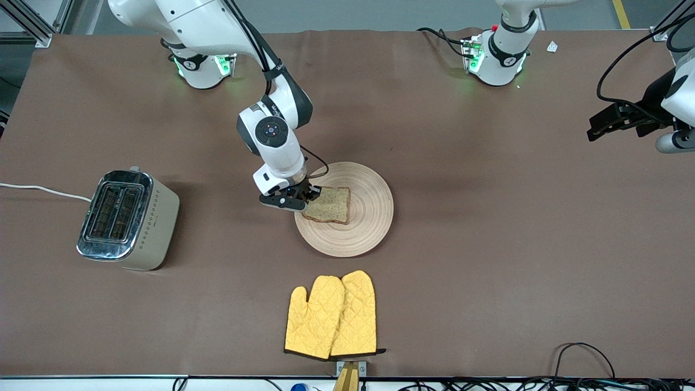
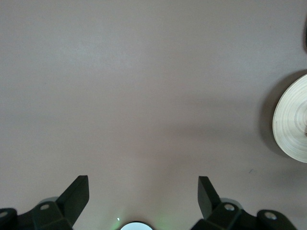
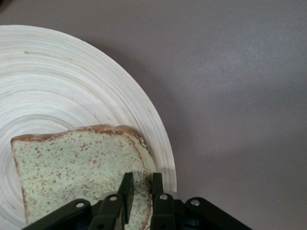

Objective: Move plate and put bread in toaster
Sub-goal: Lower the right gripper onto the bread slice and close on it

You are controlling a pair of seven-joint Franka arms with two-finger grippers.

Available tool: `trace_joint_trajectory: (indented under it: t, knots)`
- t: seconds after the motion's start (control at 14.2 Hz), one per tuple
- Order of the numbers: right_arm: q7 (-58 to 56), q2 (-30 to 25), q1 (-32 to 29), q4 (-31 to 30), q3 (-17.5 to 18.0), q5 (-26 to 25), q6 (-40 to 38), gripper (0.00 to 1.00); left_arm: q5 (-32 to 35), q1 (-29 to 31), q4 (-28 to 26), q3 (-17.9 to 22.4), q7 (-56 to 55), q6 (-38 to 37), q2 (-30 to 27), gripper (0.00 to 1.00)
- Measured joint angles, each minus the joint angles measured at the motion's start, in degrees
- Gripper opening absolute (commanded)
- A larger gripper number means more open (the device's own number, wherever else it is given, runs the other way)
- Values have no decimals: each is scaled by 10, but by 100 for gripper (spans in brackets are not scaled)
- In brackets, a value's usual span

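Brown matting covers the whole table [image 1: 488, 244], and on its middle lies the round, pale wooden plate with ring grooves [image 1: 369, 217], bare matting open all around its rim. On the plate, at the edge toward the right arm's end of the table, rests the speckled tan slice of bread with a darker crust [image 1: 328, 205]. The right gripper [image 1: 305, 196] is down at that crust edge, its two black fingers [image 3: 125, 191] partly open astride the slice's rim while the slice lies flat. Well apart, toward the right arm's end, the cream two-slot toaster with a chrome top [image 1: 127, 220] stands with both slots showing. Nearer the front camera than the plate lies a pair of yellow quilted oven mitts [image 1: 332, 316]. The left gripper [image 2: 144, 191] waits over bare matting, fingers spread wide.
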Motion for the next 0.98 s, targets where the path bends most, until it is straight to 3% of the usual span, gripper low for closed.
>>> trace_joint_trajectory:
  t: [0.42,0.7,0.98]
  knots:
    - [0,0,0,-16,0,0,32,26,0,0,0,0,0,1,0,100]
    - [0,0,0,-17,0,0,35,12,0,0,0,0,0,1,0,100]
    - [0,0,0,-18,1,0,37,6,0,0,0,0,0,1,0,100]
